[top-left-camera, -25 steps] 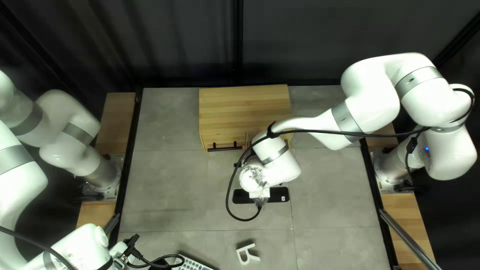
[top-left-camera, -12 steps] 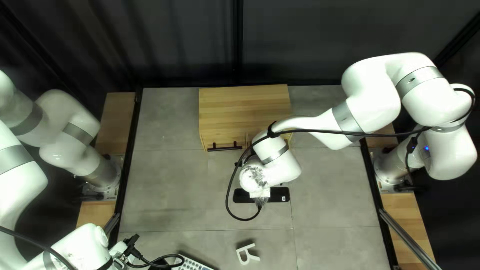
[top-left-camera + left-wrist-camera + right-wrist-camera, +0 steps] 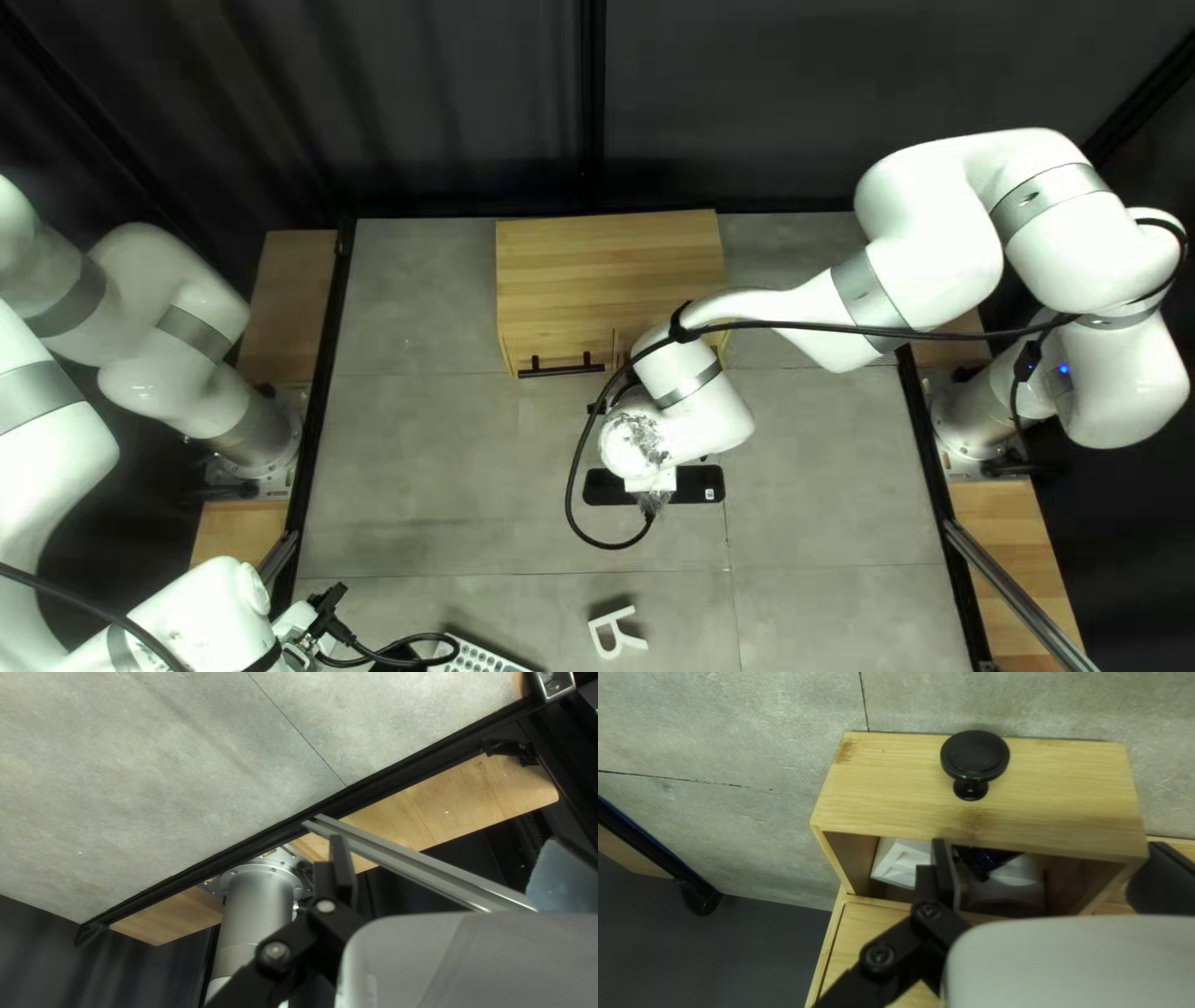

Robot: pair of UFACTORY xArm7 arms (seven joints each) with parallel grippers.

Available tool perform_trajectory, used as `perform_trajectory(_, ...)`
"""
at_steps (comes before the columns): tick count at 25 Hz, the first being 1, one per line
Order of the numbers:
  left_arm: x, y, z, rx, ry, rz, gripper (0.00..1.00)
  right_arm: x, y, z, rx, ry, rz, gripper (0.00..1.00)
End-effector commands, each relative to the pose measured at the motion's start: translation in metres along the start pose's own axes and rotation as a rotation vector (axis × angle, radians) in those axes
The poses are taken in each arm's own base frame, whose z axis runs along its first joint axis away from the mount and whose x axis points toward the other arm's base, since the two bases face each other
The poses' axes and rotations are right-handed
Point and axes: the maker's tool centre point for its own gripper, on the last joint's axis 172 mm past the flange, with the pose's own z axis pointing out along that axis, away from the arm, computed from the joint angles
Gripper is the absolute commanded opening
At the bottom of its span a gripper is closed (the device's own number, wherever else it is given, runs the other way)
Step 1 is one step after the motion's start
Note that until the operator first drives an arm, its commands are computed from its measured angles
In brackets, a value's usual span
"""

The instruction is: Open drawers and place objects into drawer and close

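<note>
Drawer (image 3: 977, 818): open at cabinet's (image 3: 610, 268) near side, objects (image 3: 901, 862) inside; I judge closing remains
My right gripper (image 3: 1049, 851): spread wide, empty
My left gripper (image 3: 445, 840): wide, empty
White letter (image 3: 611, 617): near, on the table, outside the drawer

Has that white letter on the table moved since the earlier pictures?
No. In the top left view, the white letter lies the same way, just left of the same tabletop seam.
</note>
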Motion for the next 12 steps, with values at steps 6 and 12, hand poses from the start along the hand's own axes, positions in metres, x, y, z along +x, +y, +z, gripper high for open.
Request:
perform_trajectory(6,0.0,0.0,0.0,0.0,0.0,0.0,1.0,0.003,-0.009,-0.014,-0.027,0.0,-0.014,1.0)
perform_trajectory(12,0.0,0.0,0.0,0.0,0.0,0.0,1.0,0.021,-0.042,-0.028,-0.082,0.005,-0.062,1.0)
